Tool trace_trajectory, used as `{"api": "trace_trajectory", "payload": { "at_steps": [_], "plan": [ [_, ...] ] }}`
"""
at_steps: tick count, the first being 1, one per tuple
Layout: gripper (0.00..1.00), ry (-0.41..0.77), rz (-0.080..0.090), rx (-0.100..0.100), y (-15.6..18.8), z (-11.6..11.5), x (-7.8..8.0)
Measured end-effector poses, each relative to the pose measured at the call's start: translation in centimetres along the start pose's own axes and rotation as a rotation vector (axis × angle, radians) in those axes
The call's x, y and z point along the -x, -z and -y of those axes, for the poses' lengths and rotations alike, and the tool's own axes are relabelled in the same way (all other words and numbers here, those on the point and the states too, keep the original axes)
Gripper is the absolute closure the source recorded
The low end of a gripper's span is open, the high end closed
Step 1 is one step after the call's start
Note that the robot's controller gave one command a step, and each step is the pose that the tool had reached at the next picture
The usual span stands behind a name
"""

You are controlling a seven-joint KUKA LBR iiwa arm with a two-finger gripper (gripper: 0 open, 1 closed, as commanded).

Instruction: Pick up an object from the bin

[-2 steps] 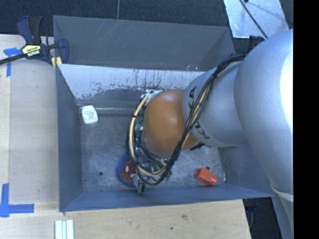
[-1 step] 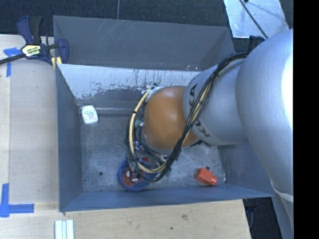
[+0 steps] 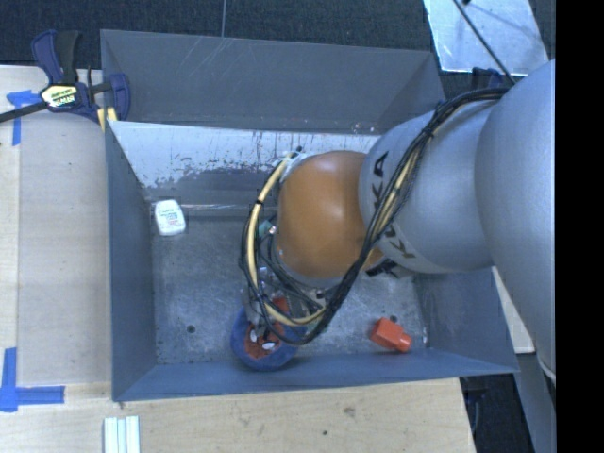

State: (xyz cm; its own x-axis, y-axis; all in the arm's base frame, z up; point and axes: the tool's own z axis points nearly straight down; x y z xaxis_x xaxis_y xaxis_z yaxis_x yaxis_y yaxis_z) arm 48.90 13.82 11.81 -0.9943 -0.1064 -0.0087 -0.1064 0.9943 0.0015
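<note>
My gripper reaches down below the arm's orange dome, close to the bin's front wall. Right under it lies a round blue thing with a red and white middle, partly hidden by the gripper and cables. The gripper's tip is on or just above this thing; I cannot tell if they touch. An orange blocky thing lies on the floor to the right, apart from the gripper.
A small white capped thing rests at the back left of the bin's floor. The arm and its dome cover the middle and right of the bin. Bare floor shows on the left.
</note>
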Motion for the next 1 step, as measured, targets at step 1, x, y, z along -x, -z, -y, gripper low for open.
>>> {"api": "trace_trajectory", "payload": {
  "at_steps": [1],
  "plan": [
    [0.00, -0.002, -0.006, -0.001, -0.27, 0.05, -0.14]
  ]
}}
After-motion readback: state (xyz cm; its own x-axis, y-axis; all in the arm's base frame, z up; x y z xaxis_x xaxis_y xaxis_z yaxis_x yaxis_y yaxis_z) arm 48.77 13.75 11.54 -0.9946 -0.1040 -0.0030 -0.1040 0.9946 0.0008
